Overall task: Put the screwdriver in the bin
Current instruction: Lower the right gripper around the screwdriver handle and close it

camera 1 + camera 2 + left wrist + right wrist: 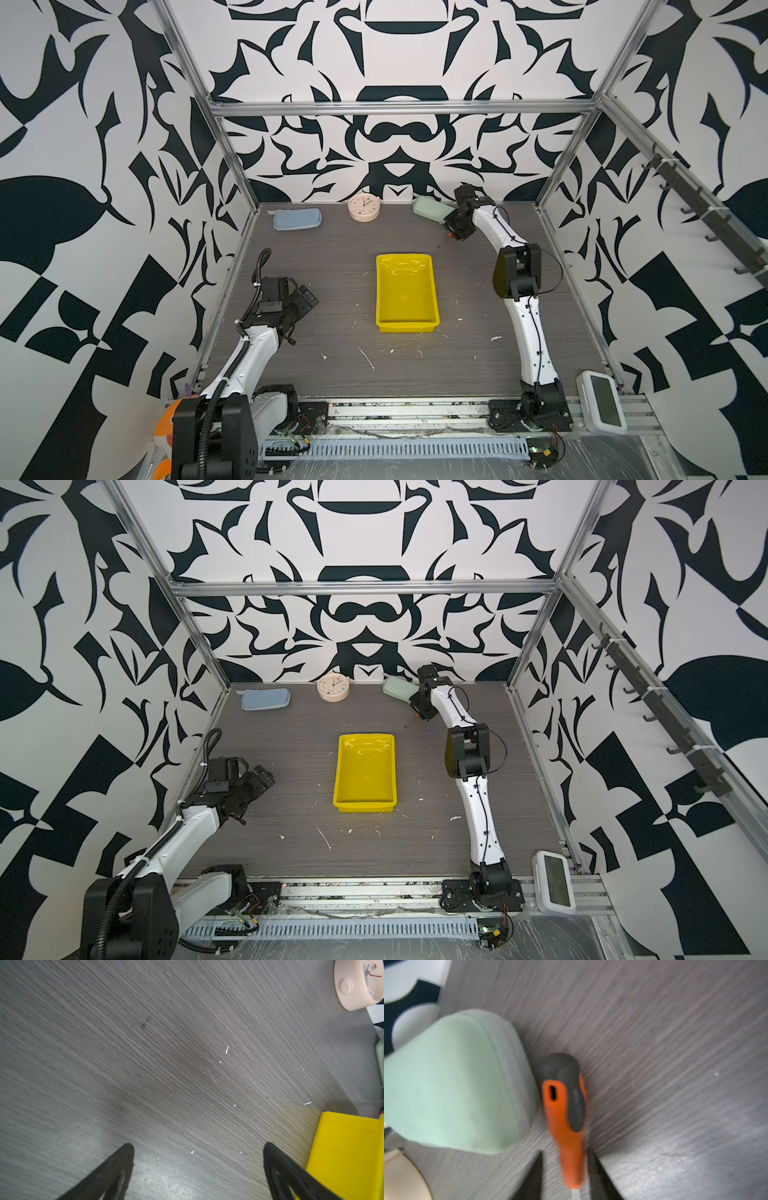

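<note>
Clearly the screwdriver is not in the bin yet. It is at the far right of the table, well apart from the bin. Its dark end cap sits close against the green pouch; the blur hides whether the two touch. The right wrist view also does not show whether the tool rests on the wood or is just off it.

The right gripper straddles the thin orange neck of the handle, with its jaws drawn in narrow. One finger lies against the handle, while a sliver of table shows beside the other, so I cannot tell whether it has a firm hold.

As I judge it, the reach is done and the grasp is under way at most. The lift, the carry to the middle of the table and the release are all left to do. The yellow bin stands empty in both top views.

The left gripper hovers over bare wood near the bin's side, spread wide and holding nothing.

Along the back edge are a blue pouch and a round clock, and a white screen gadget sits at the front right.

As for writing, the clock's dial marks and a small label on the left wrist housing are too small to read, and no brand shows on the screwdriver.
</note>
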Controlling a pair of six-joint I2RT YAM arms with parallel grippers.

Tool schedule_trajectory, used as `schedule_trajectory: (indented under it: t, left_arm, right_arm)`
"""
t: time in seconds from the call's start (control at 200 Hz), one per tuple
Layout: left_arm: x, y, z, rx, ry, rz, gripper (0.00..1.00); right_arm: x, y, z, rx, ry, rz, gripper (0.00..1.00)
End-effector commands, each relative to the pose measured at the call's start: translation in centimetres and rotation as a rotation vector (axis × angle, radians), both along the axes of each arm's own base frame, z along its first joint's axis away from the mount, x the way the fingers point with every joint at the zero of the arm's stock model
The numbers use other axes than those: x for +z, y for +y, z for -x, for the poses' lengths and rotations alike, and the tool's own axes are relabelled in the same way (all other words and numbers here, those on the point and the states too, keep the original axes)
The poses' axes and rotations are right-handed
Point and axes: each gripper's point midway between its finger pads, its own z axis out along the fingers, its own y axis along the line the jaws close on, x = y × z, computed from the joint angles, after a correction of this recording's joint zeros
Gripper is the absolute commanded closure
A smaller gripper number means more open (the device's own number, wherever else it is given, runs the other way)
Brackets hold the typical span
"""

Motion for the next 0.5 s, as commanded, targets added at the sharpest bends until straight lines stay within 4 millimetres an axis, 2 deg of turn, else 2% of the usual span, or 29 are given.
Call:
schedule_trajectory:
  t: [0.0, 0.2, 0.4, 0.495]
  left_arm:
    - [1.2, 0.3, -0.2, 0.019, -0.031, -0.013, 0.01]
    - [1.4, 0.6, -0.1, 0.033, -0.043, -0.02, 0.0]
    - [1.3, 0.6, -0.2, 0.032, -0.034, -0.017, 0.0]
    - [1.1, 0.5, -0.2, 0.028, -0.027, -0.013, 0.0]
  right_arm:
    - [-0.1, -0.7, 0.4, -0.017, 0.014, 0.033, 0.81]
    - [0.5, -1.5, 0.4, 0.004, 0.0, 0.095, 0.79]
    - [0.1, -2.1, 0.7, 0.008, 0.018, 0.122, 0.75]
    - [-0.1, -2.4, 0.8, 0.008, 0.025, 0.136, 0.8]
